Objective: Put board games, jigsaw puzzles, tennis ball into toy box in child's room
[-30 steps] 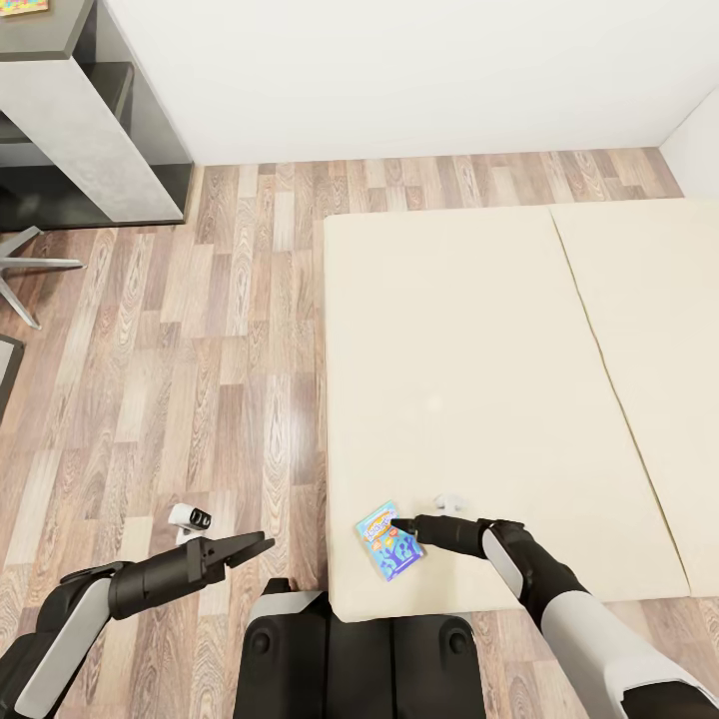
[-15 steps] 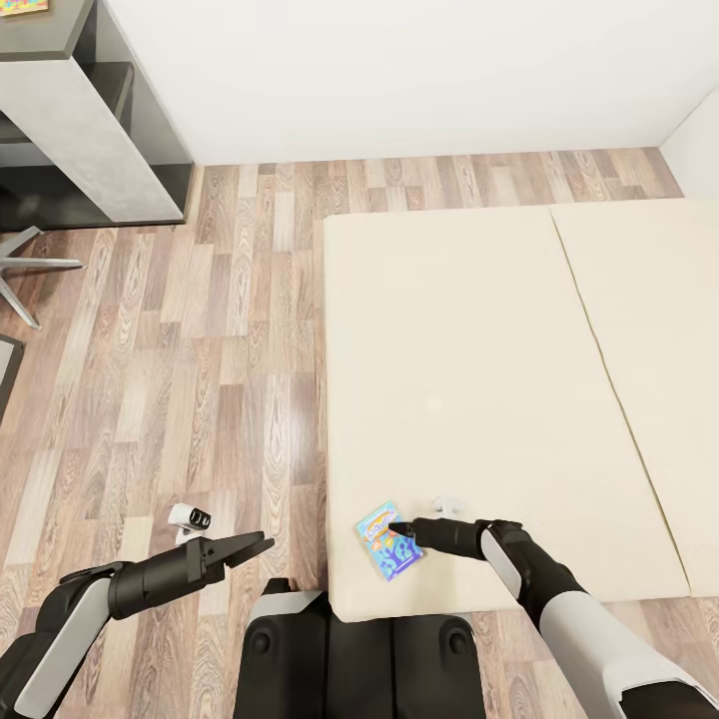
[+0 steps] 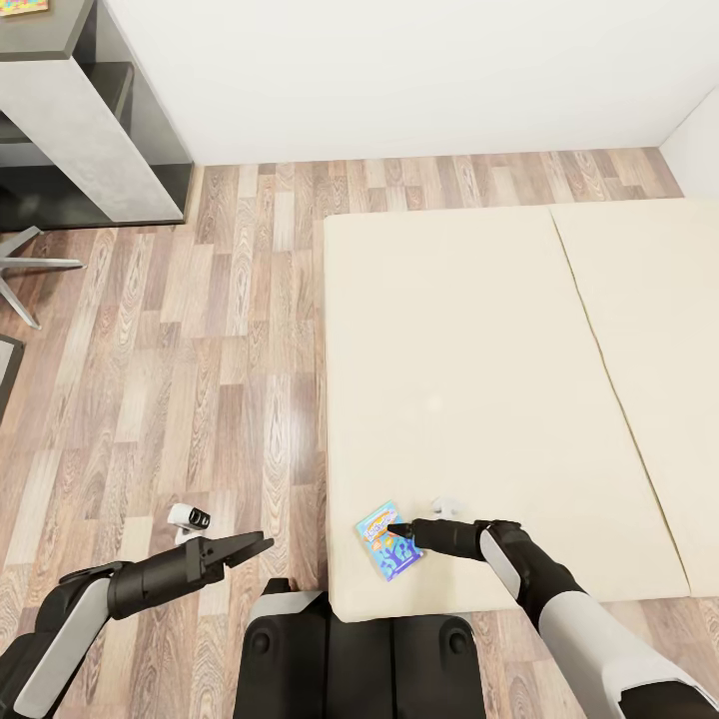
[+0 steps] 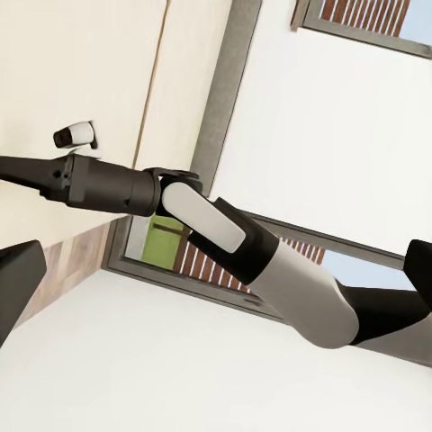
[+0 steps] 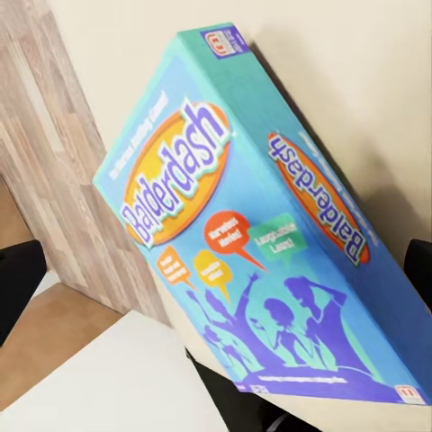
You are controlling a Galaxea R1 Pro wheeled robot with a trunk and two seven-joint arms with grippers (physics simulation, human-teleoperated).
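The small blue board game (image 3: 391,561) lies flat near the front left corner of the beige bed (image 3: 479,350). My right gripper (image 3: 392,528) reaches over the mattress, its tips over the box's right half. In the right wrist view the lid (image 5: 252,225) reads "Balderdash" and spans the picture, and the dark fingers (image 5: 16,283) stand wide apart at either side, so this gripper is open. My left gripper (image 3: 262,544) hovers over the wood floor left of the bed, open and holding nothing. The toy box and tennis ball are out of view.
The table's grey end (image 3: 80,120) stands at the far left, with a colourful corner (image 3: 22,5) showing on its top. Chair legs (image 3: 30,262) stick out below it. Wood floor (image 3: 200,350) lies between table and bed. White walls bound the room behind.
My right gripper has crept slightly left and nearer, further over the blue box. The left arm and the box have not moved.
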